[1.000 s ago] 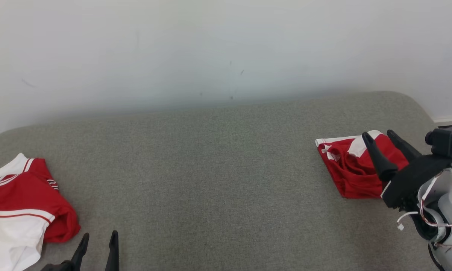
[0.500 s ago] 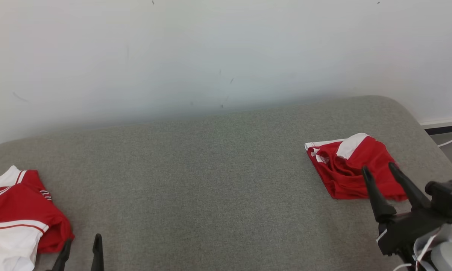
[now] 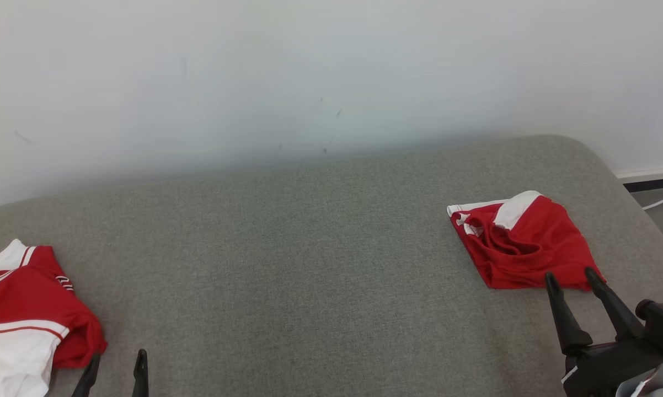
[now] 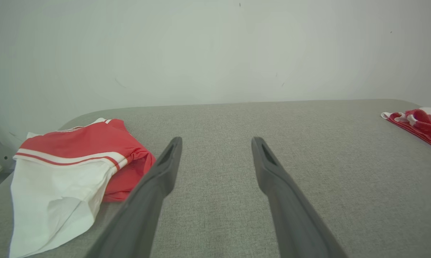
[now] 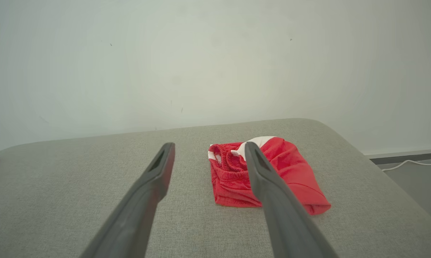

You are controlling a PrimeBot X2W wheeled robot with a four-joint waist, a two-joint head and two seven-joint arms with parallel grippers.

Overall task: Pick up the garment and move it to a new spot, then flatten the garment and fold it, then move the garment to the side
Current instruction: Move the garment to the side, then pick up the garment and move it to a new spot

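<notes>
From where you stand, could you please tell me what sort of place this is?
Likely an indoor laundry-folding station: a grey fabric-covered table against a plain white wall, with red shorts and another red-and-white garment lying on it.

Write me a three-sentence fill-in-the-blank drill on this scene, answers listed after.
The right gripper near the folded red garment is ___ and holds nothing.
Both garments lie on a ___ fabric surface.
The unfolded garment by the left gripper is red and ___.
Missing words: open; grey; white.
</notes>
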